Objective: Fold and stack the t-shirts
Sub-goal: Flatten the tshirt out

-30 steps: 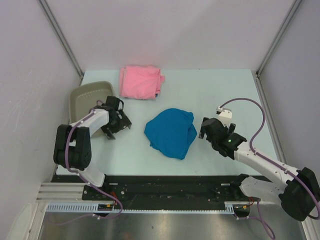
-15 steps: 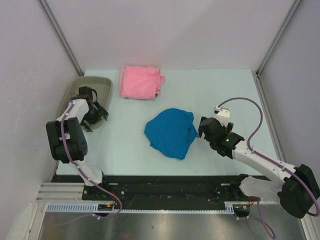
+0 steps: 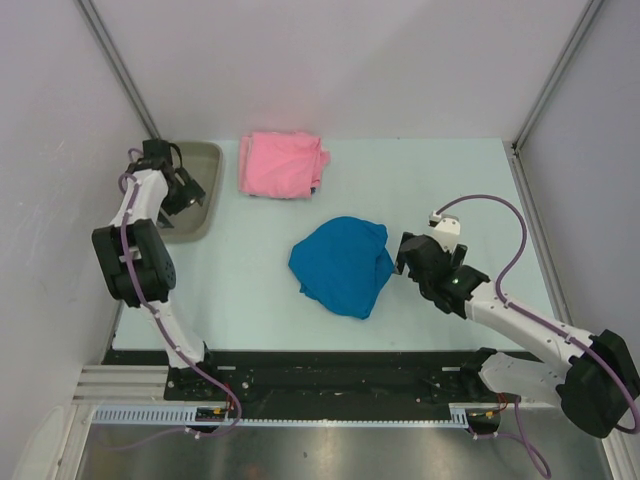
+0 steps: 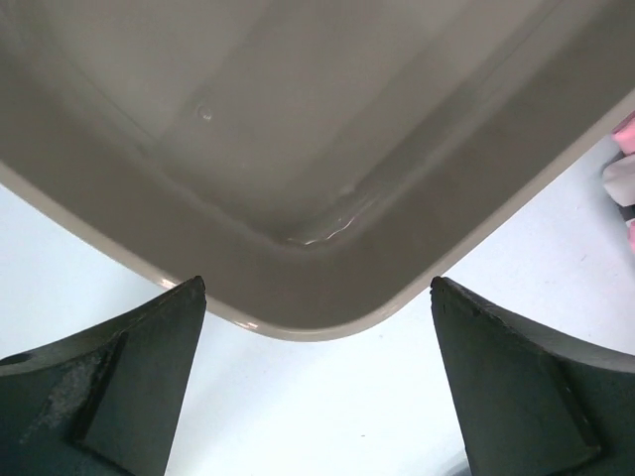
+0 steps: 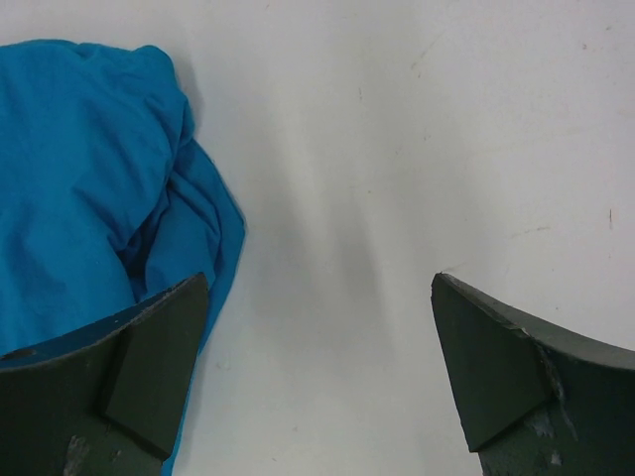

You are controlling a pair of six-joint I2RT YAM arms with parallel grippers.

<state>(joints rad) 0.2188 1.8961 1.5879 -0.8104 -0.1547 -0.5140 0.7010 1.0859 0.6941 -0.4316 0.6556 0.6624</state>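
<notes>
Two shirts: a blue t-shirt (image 3: 342, 264) and a pink t-shirt (image 3: 282, 164), both lying on the pale table (image 3: 450, 190), well apart and not stacked.
Blue t-shirt: crumpled into a rounded heap near the middle of the table, creased and bunched, with no neat fold to it.
Pink t-shirt: a roughly squared bundle at the far edge of the table, just right of the tray.
Tray (image 3: 200, 225): grey-beige plastic with rounded corners, sitting at the far left of the table against the wall.
Left gripper (image 3: 185, 188): reaches over the tray with its fingers spread wide and holds nothing. The wrist view shows a rounded corner of the tray's rim between the two fingertips.
Right gripper (image 3: 408, 258): low over the table, just right of the blue t-shirt, fingers spread wide and holding nothing. In the wrist view bare table lies between the fingers and the shirt's edge runs under the left one; whether it touches the cloth cannot be told.
</notes>
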